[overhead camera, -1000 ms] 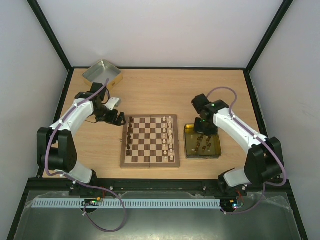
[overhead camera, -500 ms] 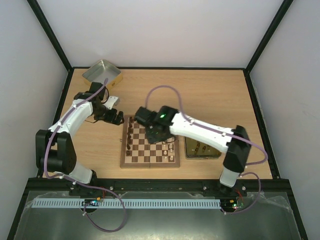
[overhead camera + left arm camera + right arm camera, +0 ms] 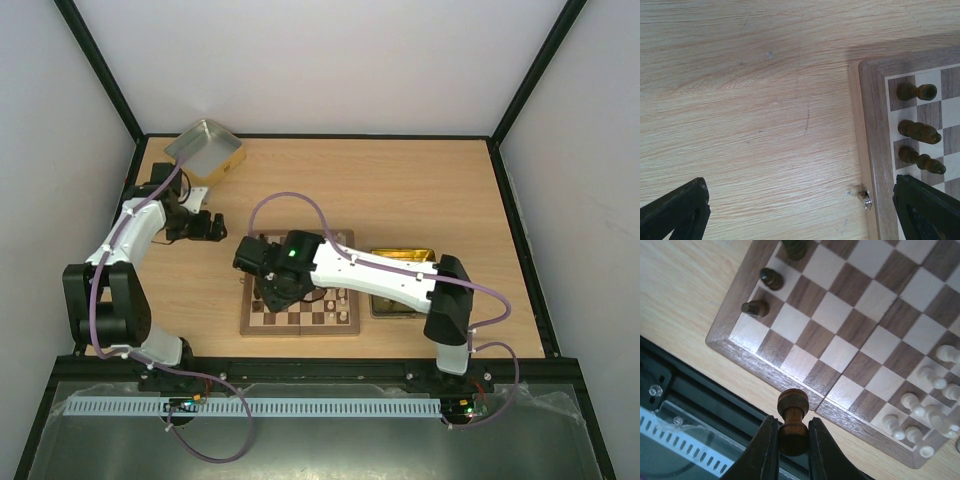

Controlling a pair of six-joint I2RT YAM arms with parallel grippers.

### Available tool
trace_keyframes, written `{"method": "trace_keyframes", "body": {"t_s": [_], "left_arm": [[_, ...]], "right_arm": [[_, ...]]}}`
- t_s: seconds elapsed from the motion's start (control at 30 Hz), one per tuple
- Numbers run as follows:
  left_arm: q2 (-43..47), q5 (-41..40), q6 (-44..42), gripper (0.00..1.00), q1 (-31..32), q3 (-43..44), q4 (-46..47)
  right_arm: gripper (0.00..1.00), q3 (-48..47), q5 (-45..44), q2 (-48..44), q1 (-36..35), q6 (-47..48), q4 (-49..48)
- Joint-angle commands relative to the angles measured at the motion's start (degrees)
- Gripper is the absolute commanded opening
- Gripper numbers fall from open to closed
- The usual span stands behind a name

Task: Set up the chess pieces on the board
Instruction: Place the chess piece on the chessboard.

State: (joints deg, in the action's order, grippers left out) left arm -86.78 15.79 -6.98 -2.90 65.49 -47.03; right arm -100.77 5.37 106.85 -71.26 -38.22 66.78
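My right gripper (image 3: 791, 440) is shut on a dark brown chess piece (image 3: 792, 415), held base-out above the near rim of the board (image 3: 763, 367). From above, the right gripper (image 3: 270, 292) hangs over the left half of the board (image 3: 300, 328). Dark pieces (image 3: 771, 279) stand along the board's left edge and cream-white pieces (image 3: 920, 405) along its right edge. My left gripper (image 3: 212, 225) is open over bare table left of the board's far corner. In its own view the left gripper (image 3: 800, 215) holds nothing, and three dark pieces (image 3: 919, 131) stand on the board's edge squares.
A yellow-gold tin (image 3: 405, 258) lies right of the board, partly hidden under my right arm. A silver tin (image 3: 205, 148) sits at the far left corner. A small metal latch (image 3: 866, 199) juts from the board's side. Black frame rails run along the near edge.
My right arm swung from over the yellow-gold tin across to the board's left side, carrying the dark piece. My left arm drew back away from the board, toward the left.
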Motion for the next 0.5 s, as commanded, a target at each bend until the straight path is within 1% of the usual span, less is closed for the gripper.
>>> {"method": "trace_keyframes", "body": {"t_s": [0.0,0.2,0.47], "left_arm": [[-0.8,1.8,1.2,1.0,-1.0,-0.2,-0.3],[-1.1,2.7,1.4,1.0,-2.0,-0.7,-0.1],[-1.0,3.0,1.6,1.0,-2.1,-0.7,0.3]], "right_arm": [[0.11,-2.5,2.0,3.4,-1.3,4.4,0.4],[0.11,-3.0,3.6,7.3,-1.4,5.5,-1.6],[0.11,-7.0,4.3,12.4,-1.7,7.3,-0.6]]}}
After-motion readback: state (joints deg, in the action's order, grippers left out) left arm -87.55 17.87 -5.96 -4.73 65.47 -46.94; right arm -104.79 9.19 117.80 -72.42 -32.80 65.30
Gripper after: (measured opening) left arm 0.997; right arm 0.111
